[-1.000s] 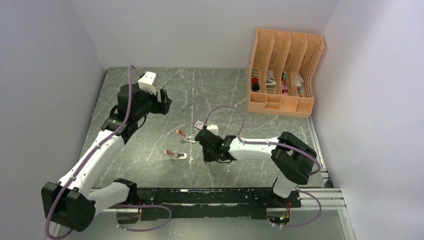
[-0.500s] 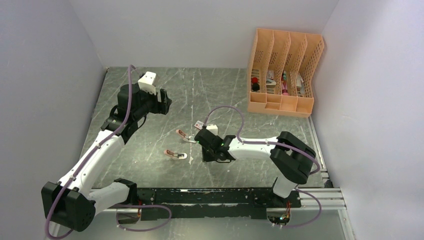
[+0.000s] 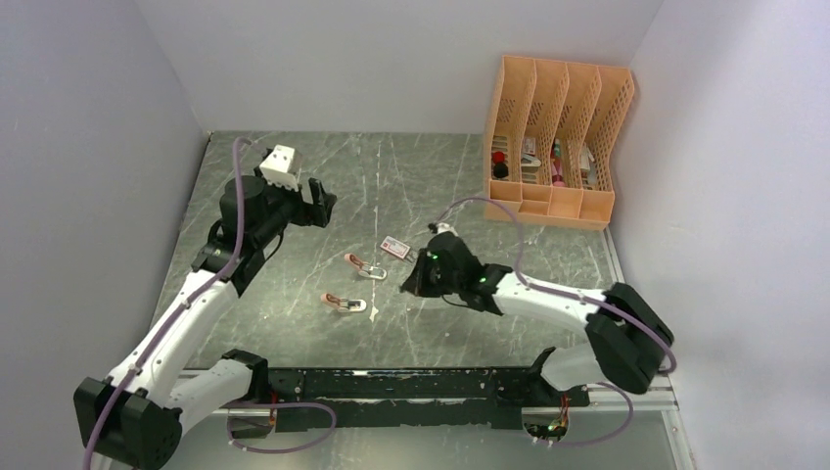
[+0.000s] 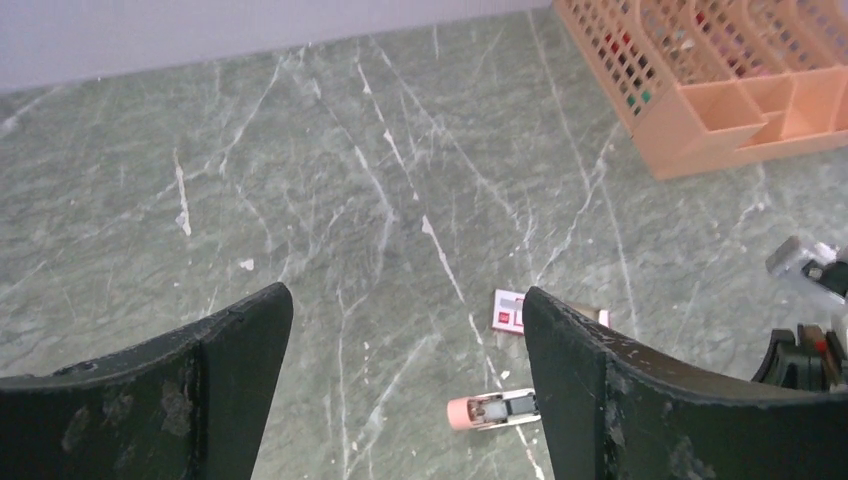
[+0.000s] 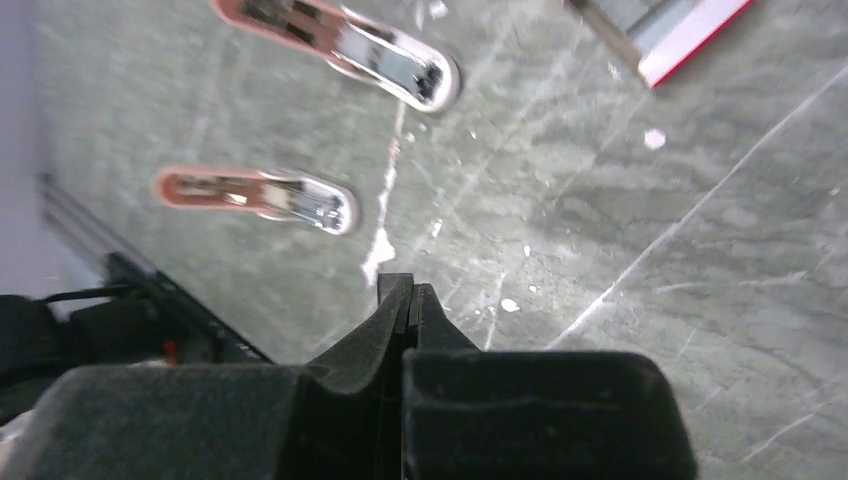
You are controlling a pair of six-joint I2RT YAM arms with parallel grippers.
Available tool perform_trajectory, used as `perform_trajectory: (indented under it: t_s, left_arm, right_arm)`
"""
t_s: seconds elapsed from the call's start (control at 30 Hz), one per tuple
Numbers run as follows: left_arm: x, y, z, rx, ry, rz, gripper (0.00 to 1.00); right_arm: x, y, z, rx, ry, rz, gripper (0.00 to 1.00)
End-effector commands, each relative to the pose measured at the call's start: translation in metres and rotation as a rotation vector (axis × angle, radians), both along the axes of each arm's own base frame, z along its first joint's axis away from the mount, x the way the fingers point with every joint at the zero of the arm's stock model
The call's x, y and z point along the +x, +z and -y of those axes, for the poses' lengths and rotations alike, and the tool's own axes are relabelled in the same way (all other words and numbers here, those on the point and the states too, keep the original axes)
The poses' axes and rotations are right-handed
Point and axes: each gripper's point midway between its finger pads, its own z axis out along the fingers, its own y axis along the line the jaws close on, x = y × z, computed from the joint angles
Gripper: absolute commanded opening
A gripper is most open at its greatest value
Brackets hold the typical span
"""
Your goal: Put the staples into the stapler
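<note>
— Right gripper (image 5: 408, 290)? Pressed together, pinching nothing, hovering over the table (image 3: 294, 196).
— Left gripper (image 4: 403, 300)? Spread wide, empty.
— Staple box (image 3: 394, 246)? Flat on the table, near the farther pink stapler (image 3: 360, 265).

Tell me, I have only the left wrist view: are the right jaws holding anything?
Observer: No, the right jaws are shut, with nothing visible between them.
Operator: I see one stapler by the box. Any others?
Observer: A second stapler lies on the near side of that one, apart from it.
Operator: Is it open?
Observer: Yes, the right wrist view shows it opened out flat.
</note>
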Motion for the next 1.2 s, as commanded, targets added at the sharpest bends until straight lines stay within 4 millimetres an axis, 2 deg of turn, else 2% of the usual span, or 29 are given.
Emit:
perform_trajectory:
  t_s: [0.0, 0.1, 0.23, 0.33, 0.4, 0.43, 0.53, 0.63, 0.83, 0.93, 1.17]
  left_arm:
    - [-0.008, 0.053, 0.009, -0.138, -0.03, 0.176, 0.91]
    - [-0.024, 0.083, 0.021, -0.211, -0.124, 0.302, 0.93]
    - [-0.053, 0.126, 0.041, -0.27, -0.308, 0.498, 0.94]
    - [-0.074, 0.142, 0.058, -0.26, -0.469, 0.598, 0.95]
    - [-0.089, 0.148, 0.066, -0.243, -0.565, 0.684, 1.0]
    - [-0.097, 0.15, 0.069, -0.229, -0.607, 0.733, 0.99]
    - [-0.116, 0.152, 0.076, -0.162, -0.71, 0.869, 0.99]
    - [-0.128, 0.149, 0.085, -0.084, -0.822, 0.946, 0.99]
    - [-0.139, 0.146, 0.106, -0.015, -0.965, 1.032, 0.99]
    - [-0.139, 0.149, 0.114, -0.003, -0.983, 1.062, 1.0]
    - [-0.133, 0.152, 0.13, 0.04, -1.0, 1.09, 0.91]
  right_arm:
    - [0.018, 0.054, -0.001, 0.244, 0.015, 0.088, 0.0]
    - [0.032, 0.096, 0.004, 0.377, 0.034, 0.178, 0.0]
    - [0.05, 0.164, 0.004, 0.502, 0.074, 0.334, 0.0]
    - [0.058, 0.216, 0.004, 0.598, 0.11, 0.438, 0.0]
    - [0.057, 0.249, 0.003, 0.671, 0.151, 0.5, 0.0]
    - [0.055, 0.263, 0.001, 0.699, 0.177, 0.524, 0.0]
    - [0.049, 0.295, -0.004, 0.746, 0.251, 0.572, 0.0]
    - [0.043, 0.316, -0.005, 0.78, 0.285, 0.598, 0.0]
    - [0.022, 0.335, -0.011, 0.871, 0.417, 0.587, 0.0]
    - [0.019, 0.335, -0.013, 0.871, 0.44, 0.572, 0.0]
    - [0.014, 0.331, -0.014, 0.88, 0.46, 0.539, 0.0]
